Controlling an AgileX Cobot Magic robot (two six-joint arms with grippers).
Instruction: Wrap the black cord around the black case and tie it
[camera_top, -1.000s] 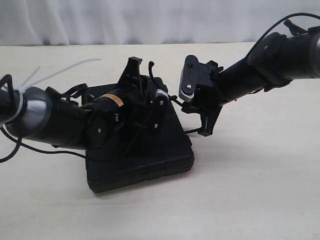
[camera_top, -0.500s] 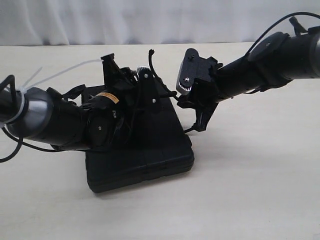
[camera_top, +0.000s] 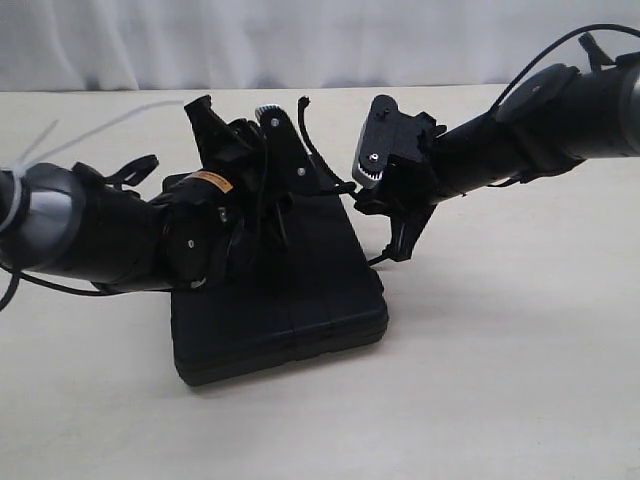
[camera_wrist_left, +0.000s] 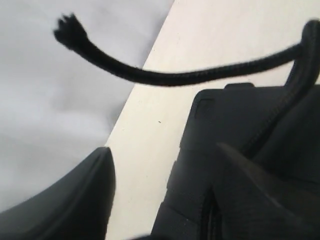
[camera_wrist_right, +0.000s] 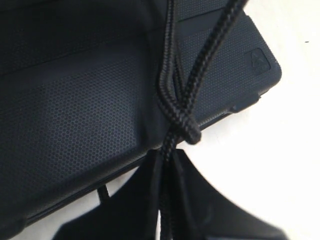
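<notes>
Fingers (camera_top: 272, 130) on the left gripper (camera_top: 238, 125) are spread wide, holding nothing. The black cord (camera_wrist_left: 165, 77) has its frayed end sticking up free beside them. The black case (camera_top: 290, 320) lies flat on the table (camera_top: 500, 380). The right gripper (camera_top: 403, 235) is pinching the cord. 1 knot sits at the case edge, and I'd guess tightening is left.

Black left gripper (camera_top: 236, 120), upper left of frame, gapes wide (fingers raised); black right gripper (camera_top: 402, 245), centre-right, points downward, pinched closed.
</notes>
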